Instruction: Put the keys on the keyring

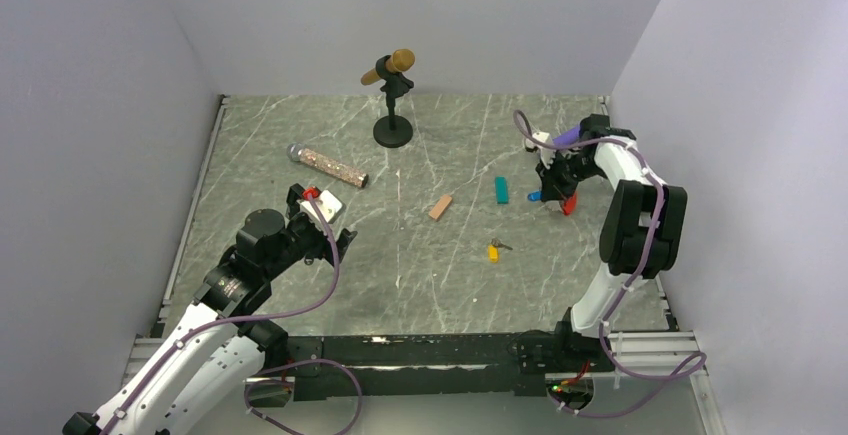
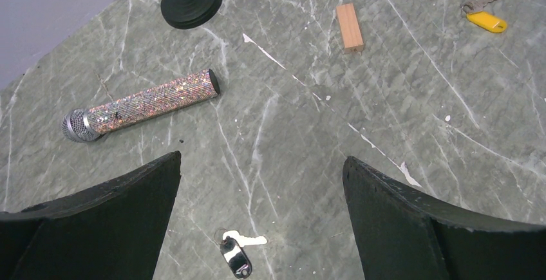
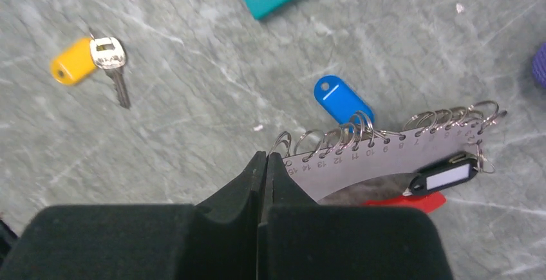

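Note:
The keyring [image 3: 386,158] is a grey numbered plate with several silver rings along its top edge and a red fob [image 3: 412,201] under it. A black tag with a white label [image 3: 444,177] hangs at its right end, and a blue tag [image 3: 341,100] lies against its rings. My right gripper [image 3: 265,158] is shut at the plate's left end, where the end ring meets its fingertips. A yellow-tagged key [image 3: 77,61] lies to the left on the table [image 1: 493,251]. My left gripper [image 2: 261,164] is open above a black-tagged key [image 2: 235,254].
A teal block [image 1: 501,190] and a salmon block [image 1: 440,207] lie mid-table. A glitter microphone [image 1: 328,166] lies at the left, and a stand with a microphone [image 1: 392,130] is at the back. A purple stick [image 1: 568,136] is behind the right arm. Walls close three sides.

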Tool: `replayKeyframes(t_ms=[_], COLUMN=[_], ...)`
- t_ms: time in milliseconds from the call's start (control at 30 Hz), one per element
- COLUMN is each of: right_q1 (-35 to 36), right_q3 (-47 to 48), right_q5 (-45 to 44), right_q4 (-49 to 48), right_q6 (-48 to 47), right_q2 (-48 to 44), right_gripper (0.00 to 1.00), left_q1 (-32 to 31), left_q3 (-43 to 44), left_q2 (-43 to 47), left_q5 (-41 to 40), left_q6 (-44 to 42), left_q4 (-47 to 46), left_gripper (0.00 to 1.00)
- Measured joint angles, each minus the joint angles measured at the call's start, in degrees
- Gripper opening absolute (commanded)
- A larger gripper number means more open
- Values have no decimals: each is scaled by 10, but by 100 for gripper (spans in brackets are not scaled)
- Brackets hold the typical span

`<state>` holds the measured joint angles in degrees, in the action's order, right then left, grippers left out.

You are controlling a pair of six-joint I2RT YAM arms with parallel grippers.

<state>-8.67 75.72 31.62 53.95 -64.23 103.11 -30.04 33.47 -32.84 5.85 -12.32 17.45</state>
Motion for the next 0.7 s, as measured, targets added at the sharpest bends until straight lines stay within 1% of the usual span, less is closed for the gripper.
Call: replayKeyframes(t_ms=[100, 233, 300, 367, 433, 700], right_q1=[0, 3, 7, 9, 11, 12], right_q3=[23, 23, 23, 23, 23, 23], right_q5=[23, 32, 31, 31, 30, 30], right_q4=[16, 26, 29, 31, 33, 41], right_q6=[19, 41, 48, 53, 55, 61], right_q2=[16, 46, 61, 71, 75, 75], right_gripper=[3, 5, 8, 13, 17, 22], left_q1=[0, 0, 1, 1, 2, 2], left_q3=[0, 0, 0, 0, 0, 0], left_q2=[0, 0, 0, 0, 0, 0], left_q5=[1, 2, 3, 3, 3, 3], left_q6=[0, 0, 0, 0, 0, 0], left_q4=[0, 0, 0, 0, 0, 0], left_gripper=[99, 99, 99, 99, 99, 99])
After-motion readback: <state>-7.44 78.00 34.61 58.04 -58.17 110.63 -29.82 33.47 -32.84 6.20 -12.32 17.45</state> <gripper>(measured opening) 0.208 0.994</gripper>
